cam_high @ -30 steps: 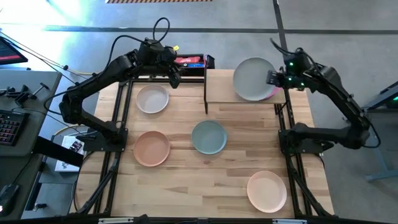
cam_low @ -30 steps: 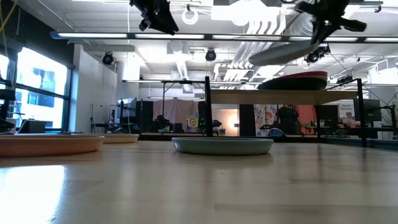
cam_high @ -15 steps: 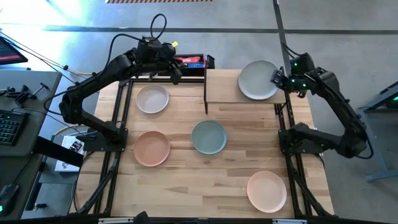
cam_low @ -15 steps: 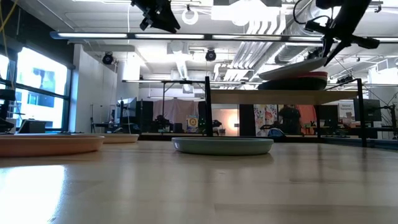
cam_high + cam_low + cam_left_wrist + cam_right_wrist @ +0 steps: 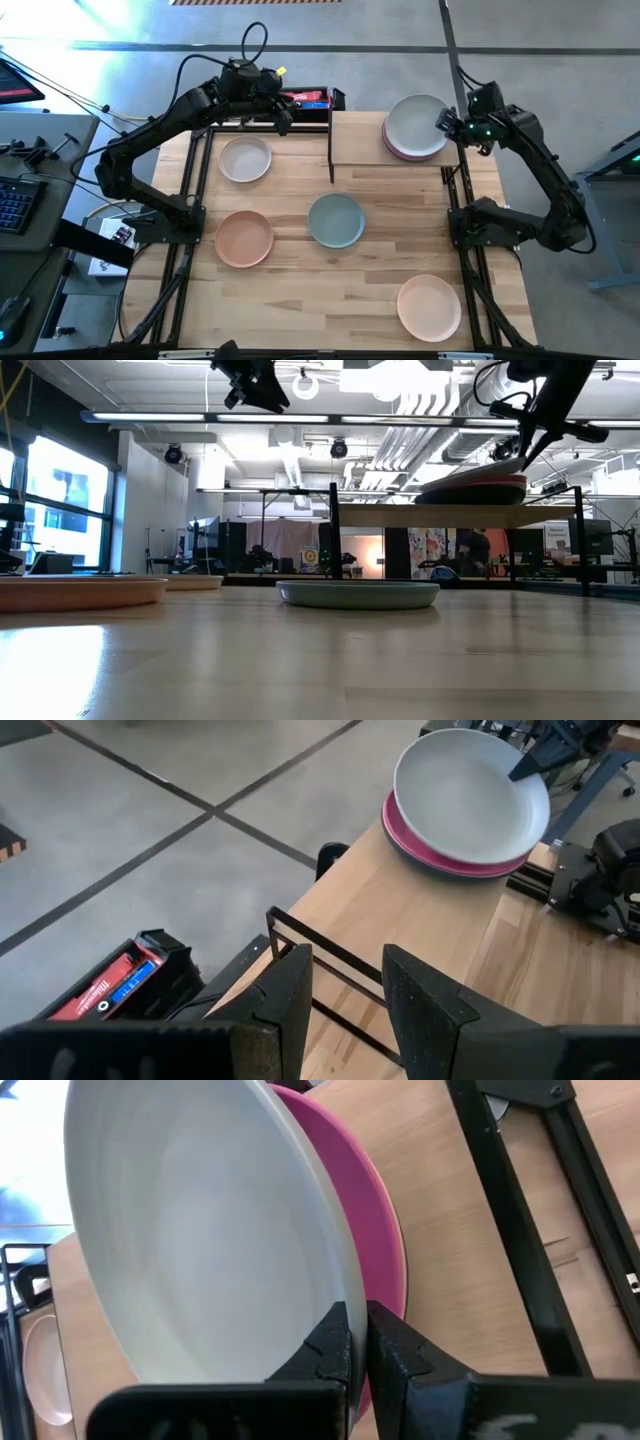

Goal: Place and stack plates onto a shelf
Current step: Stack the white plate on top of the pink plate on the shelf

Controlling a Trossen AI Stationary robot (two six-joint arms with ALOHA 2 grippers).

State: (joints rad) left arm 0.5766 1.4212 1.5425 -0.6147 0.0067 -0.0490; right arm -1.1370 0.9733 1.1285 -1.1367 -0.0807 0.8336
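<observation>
A pale grey-white plate (image 5: 415, 124) lies on a magenta plate (image 5: 400, 152) on the right half of the light-wood shelf (image 5: 358, 142), at the table's far edge. My right gripper (image 5: 446, 122) is at that plate's right rim, shut on it. In the low view the pale plate (image 5: 465, 478) sits on the magenta plate (image 5: 482, 493). My left gripper (image 5: 283, 113) hovers part open to the left of the shelf, touching nothing. A white plate (image 5: 245, 158), a peach one (image 5: 243, 238), a sage green one (image 5: 335, 220) and a cream one (image 5: 429, 307) rest flat on the table. My right gripper (image 5: 359, 1348) pinches the pale plate's rim (image 5: 340, 1292) on its right side, one finger (image 5: 335, 1342) inside the plate and one outside. The fingers come slanting down from the table's right. The plate's far side rests on the magenta plate (image 5: 372, 1210); the held side is slightly raised.
The shelf's thin black frame (image 5: 331, 140) stands upright at its left end. A red and black box (image 5: 306, 98) lies beyond the table's far edge, near my left gripper. Black arm mounts stand along the table's left and right sides. The shelf's left half is bare wood.
My right gripper has moved down and slightly toward the table's right, carrying the pale plate. The plate was lifted and tilted above the shelf; it has come down until its far side rests on the magenta plate, still tilted. My left arm has kept still.
</observation>
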